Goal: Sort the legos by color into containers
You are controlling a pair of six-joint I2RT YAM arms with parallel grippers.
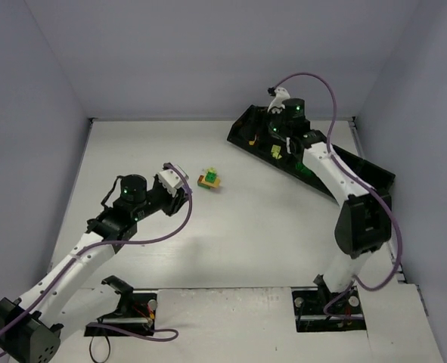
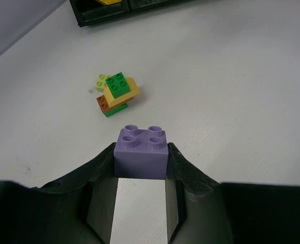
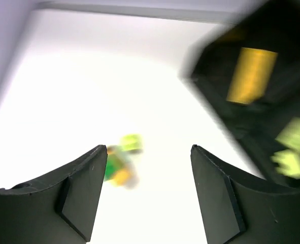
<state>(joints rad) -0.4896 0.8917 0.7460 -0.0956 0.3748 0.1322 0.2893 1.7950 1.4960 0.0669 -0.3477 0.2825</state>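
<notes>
My left gripper (image 1: 176, 181) (image 2: 141, 152) is shut on a lilac lego (image 2: 141, 151), held above the white table. Just ahead of it lies a small cluster of legos (image 1: 209, 180) (image 2: 117, 94): dark green, yellow, orange-brown and lime bricks stacked together. The right gripper (image 1: 284, 121) (image 3: 148, 152) hangs open and empty over the left end of the black containers (image 1: 314, 155). The right wrist view is blurred; it shows the cluster (image 3: 120, 162) low on the left. A yellow brick (image 3: 251, 75) and lime bricks (image 3: 292, 147) lie in separate compartments.
The black container row (image 2: 124, 7) runs diagonally along the far right of the table (image 1: 246, 227). Grey walls close in the left, back and right sides. Purple cables loop off both arms.
</notes>
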